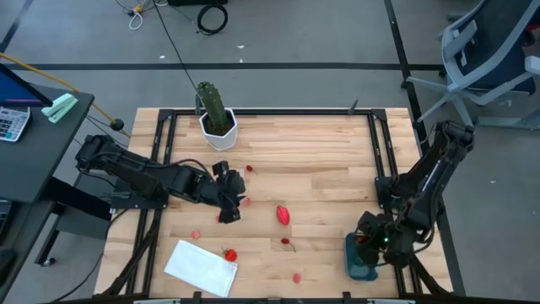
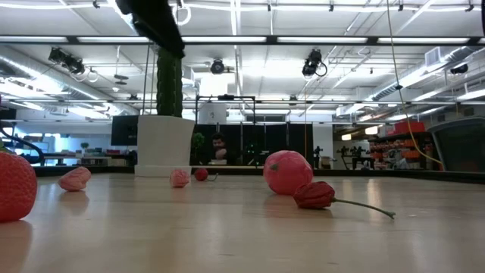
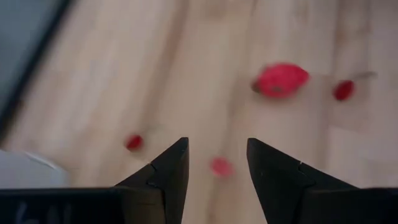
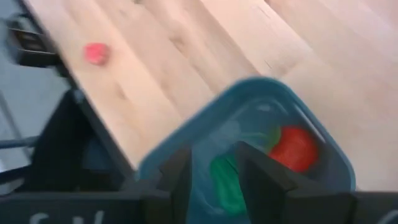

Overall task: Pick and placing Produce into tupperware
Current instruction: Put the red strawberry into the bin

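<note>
Overhead, the right gripper (image 1: 369, 242) hangs over the teal tupperware (image 1: 358, 266) at the table's near right corner, fingers parted with nothing between them; a red piece (image 4: 293, 149) and a green piece (image 4: 225, 177) lie inside the container; the left gripper (image 1: 232, 201) hovers mid-table, fingers spread and empty, above a small pink piece (image 3: 221, 166); more produce lies scattered around, including a large pink fruit (image 1: 283, 214); a potted cactus (image 1: 216, 114) stands at the far edge, and a white sheet (image 1: 201, 268) lies near the front.
</note>
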`<state>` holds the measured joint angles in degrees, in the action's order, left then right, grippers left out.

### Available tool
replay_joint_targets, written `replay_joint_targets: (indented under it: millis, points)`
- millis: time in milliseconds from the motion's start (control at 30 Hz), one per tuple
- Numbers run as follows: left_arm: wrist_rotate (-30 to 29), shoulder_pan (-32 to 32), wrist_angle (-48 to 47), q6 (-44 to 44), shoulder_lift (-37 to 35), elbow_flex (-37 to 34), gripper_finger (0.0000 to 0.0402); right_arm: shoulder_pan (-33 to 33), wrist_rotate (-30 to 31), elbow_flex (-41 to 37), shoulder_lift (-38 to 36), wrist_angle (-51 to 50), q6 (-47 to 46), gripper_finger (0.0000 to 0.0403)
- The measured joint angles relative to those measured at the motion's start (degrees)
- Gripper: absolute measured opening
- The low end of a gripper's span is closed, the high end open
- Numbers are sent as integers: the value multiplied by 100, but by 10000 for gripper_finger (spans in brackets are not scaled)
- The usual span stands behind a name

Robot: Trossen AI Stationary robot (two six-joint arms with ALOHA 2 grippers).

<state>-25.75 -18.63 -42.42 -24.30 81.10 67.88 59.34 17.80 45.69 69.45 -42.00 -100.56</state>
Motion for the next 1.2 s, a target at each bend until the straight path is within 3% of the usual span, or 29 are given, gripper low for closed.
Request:
replay_joint_targets:
  millis: [133, 267, 433, 567, 833, 1200]
  points:
    - [724, -153, -119, -793, 2, 0, 167, 1, 320, 0, -422, 2, 298, 128]
    - [1310, -471, -110, -1871, 33, 0, 160, 1, 1399, 0, -618, 4, 1025, 128]
    - [1413, -1154, -130, -3216, 181, 0, 152, 1, 2924, 0, -616, 4, 2047, 128]
    - [1412, -1689, -85, -4104, 466, 0, 149, 1, 3540, 0, -612, 7, 2546, 128]
    - [1381, -2257, -107, -5418, 1420, 0, 161, 8, 3567, 0, -603, 7, 2653, 128]
    - [1395, -2306, -119, -5122, 2172, 0, 151, 8, 3493, 0, -276, 30, 2215, 128]
